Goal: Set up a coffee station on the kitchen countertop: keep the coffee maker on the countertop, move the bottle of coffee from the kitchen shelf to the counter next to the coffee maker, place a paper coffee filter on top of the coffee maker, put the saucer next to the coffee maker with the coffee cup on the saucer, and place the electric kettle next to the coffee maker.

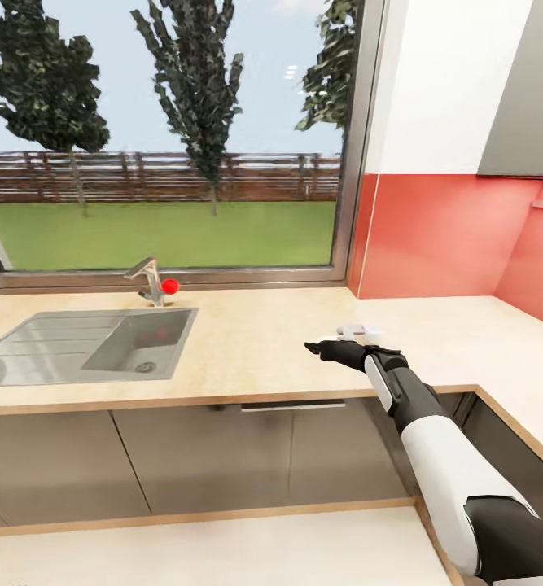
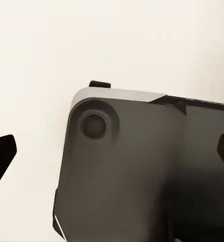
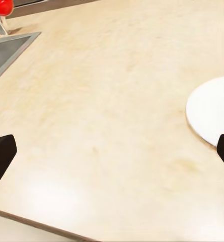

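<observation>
**A:** Where is your right arm?

**B:** In the head view your white-and-black right arm reaches from the lower right of the frame up to the centre right, and the black right gripper (image 1: 320, 348) sits over the pale beige wooden countertop (image 1: 247, 342). In the right wrist view its two dark fingertips (image 3: 1, 154) sit at opposite edges of the frame, so the jaws stand wide apart with nothing between them.

**A:** And the saucer?

**B:** The flat round white saucer (image 1: 361, 330) lies on the countertop just beyond the gripper in the head view, right of centre. In the right wrist view the saucer (image 3: 212, 111) sits at the right edge, near one fingertip but apart from it.

**A:** What else is around you?

**B:** The stainless steel sink (image 1: 84, 346) is at the left, with a chrome tap (image 1: 147, 281) and a small red ball (image 1: 170, 286) just beside it, below the large window (image 1: 165, 130). A red backsplash (image 1: 442, 236) fills the right.

**A:** Your left gripper?

**B:** Its fingertip (image 2: 2, 154) shows at the frame's edge before a dark grey rounded panel (image 2: 142, 171); the jaws sit wide apart, empty.
</observation>
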Tool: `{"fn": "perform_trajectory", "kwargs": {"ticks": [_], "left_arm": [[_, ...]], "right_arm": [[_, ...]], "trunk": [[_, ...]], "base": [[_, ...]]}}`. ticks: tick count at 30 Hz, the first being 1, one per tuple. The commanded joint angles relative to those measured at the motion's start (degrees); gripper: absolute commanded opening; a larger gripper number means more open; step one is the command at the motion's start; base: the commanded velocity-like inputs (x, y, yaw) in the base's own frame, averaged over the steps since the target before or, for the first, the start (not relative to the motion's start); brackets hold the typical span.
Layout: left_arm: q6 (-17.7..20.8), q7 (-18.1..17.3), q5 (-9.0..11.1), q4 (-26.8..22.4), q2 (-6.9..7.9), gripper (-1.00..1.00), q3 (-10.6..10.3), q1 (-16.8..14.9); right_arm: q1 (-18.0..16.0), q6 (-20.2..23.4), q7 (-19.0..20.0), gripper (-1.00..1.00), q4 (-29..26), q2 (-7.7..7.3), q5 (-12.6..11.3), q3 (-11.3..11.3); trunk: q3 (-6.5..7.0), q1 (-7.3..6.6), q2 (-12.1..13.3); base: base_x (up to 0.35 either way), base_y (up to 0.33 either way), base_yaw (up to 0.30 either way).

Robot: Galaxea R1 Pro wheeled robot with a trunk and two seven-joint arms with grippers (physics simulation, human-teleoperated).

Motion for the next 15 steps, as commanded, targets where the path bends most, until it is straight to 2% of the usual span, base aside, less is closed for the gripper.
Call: {"fn": "perform_trajectory", "kwargs": {"ticks": [1,12,15], "left_arm": [[-0.18,-0.07,0.24,-0.05,-0.04,1.0,0.37,-0.01],[-0.18,-0.09,0.18,-0.07,-0.04,1.0,0.37,-0.01],[-0.18,-0.14,0.12,-0.2,-0.02,1.0,0.37,-0.01]], "right_arm": [[-0.02,0.4,-0.06,1.0,-0.06,-0.01,-0.53,-0.03],[-0.02,-0.09,-0.06,1.0,0.06,-0.07,-0.46,-0.03],[-0.02,-0.09,-0.06,1.0,0.07,-0.05,-0.45,-0.03]], "trunk": [[-0.07,0.01,-0.05],[-0.07,0.01,-0.05],[-0.07,0.01,-0.05]], "base": [[0.0,-0.295,0.009],[0.0,-0.293,0.001],[0.0,-0.13,0.0]]}}
